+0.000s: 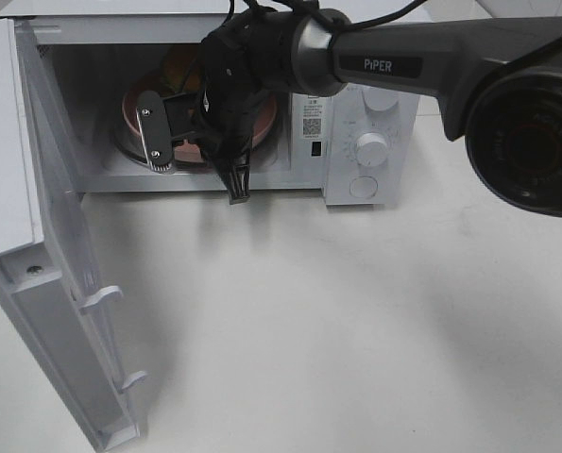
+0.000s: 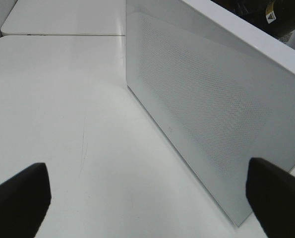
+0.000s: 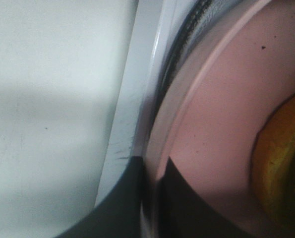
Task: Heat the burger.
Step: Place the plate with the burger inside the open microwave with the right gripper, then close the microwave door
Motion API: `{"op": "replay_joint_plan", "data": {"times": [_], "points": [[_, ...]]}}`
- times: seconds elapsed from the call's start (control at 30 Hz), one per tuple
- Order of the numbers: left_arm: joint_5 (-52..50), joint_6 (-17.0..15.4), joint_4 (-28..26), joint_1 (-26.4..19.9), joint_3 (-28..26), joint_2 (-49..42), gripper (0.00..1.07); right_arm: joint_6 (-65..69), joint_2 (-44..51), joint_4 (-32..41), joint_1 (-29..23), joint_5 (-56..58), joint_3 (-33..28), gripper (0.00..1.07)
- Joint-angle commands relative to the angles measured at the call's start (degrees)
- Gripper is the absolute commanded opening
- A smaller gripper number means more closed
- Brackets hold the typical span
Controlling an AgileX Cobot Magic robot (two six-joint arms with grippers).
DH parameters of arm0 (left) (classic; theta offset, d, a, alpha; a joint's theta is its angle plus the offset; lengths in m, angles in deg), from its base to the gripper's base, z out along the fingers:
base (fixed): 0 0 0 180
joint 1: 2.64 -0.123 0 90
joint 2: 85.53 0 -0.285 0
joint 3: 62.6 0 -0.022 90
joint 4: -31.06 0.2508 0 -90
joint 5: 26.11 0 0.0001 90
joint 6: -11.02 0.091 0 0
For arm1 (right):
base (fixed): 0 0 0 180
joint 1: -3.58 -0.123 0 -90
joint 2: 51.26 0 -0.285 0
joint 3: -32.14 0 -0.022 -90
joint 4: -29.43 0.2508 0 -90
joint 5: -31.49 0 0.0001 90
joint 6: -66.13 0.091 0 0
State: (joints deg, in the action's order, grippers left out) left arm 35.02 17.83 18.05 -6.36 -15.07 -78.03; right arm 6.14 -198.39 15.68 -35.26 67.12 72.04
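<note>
The burger (image 1: 179,64) sits on a round pink plate (image 1: 134,111) inside the open microwave (image 1: 356,193); only a bit of its golden bun shows behind my right arm. My right gripper (image 1: 158,142) reaches into the cavity and is shut on the plate's front rim. In the right wrist view its dark fingers (image 3: 187,208) pinch the pink plate (image 3: 221,114) at the edge, and the burger (image 3: 278,173) shows at the side. My left gripper (image 2: 147,208) hangs open over the bare table beside the microwave door (image 2: 202,109). It holds nothing and does not show in the high view.
The microwave door (image 1: 44,255) stands swung wide open on the left. A control panel with a white knob (image 1: 371,148) is on the microwave's right side. The plate lies close to the cavity's front sill (image 3: 132,99). White table (image 1: 356,330) stretches in front.
</note>
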Motion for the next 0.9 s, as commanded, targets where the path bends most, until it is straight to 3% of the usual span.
{"op": "replay_joint_plan", "data": {"times": [0.03,0.07,0.17,0.23,0.27,0.33,0.4,0.6,0.67,0.77,0.9], "points": [[0.1,-0.3,-0.2,-0.3,0.0,-1.0,1.0,-0.1,0.6,-0.5,0.2,-3.1,1.0,0.1],[0.1,-0.3,-0.2,-0.3,0.0,-1.0,1.0,-0.1,0.6,-0.7,0.2,-3.1,1.0,0.16],[0.1,-0.3,-0.2,-0.3,0.0,-1.0,1.0,-0.1,0.6,-0.7,0.2,-3.1,1.0,0.2],[0.1,-0.3,-0.2,-0.3,0.0,-1.0,1.0,-0.1,0.6,-0.7,0.1,-3.1,0.8,0.33],[0.1,-0.3,-0.2,-0.3,0.0,-1.0,1.0,-0.1,0.6,-0.7,0.1,-3.1,0.8,0.33],[0.1,-0.3,-0.2,-0.3,0.0,-1.0,1.0,1.0,0.6,-0.6,0.0,-2.6,0.7,0.49],[0.1,-0.3,-0.2,-0.3,0.0,-1.0,1.0,1.4,1.1,-0.4,0.0,-2.9,-0.2,0.54],[0.1,-0.3,-0.2,-0.3,0.0,-1.0,1.0,1.3,2.8,-0.4,0.0,-4.2,-4.1,0.59],[0.1,-0.3,-0.2,-0.3,0.0,-1.0,1.0,1.3,4.9,-0.5,0.0,-8.1,-8.9,0.61],[0.1,-0.3,-0.2,-0.3,0.0,-1.0,1.0,1.3,5.7,-0.5,0.0,-9.6,-10.3,0.61],[0.1,-0.3,-0.2,-0.3,0.0,-1.0,1.0,1.5,10.9,-0.7,0.0,-17.7,-18.7,0.66]]}}
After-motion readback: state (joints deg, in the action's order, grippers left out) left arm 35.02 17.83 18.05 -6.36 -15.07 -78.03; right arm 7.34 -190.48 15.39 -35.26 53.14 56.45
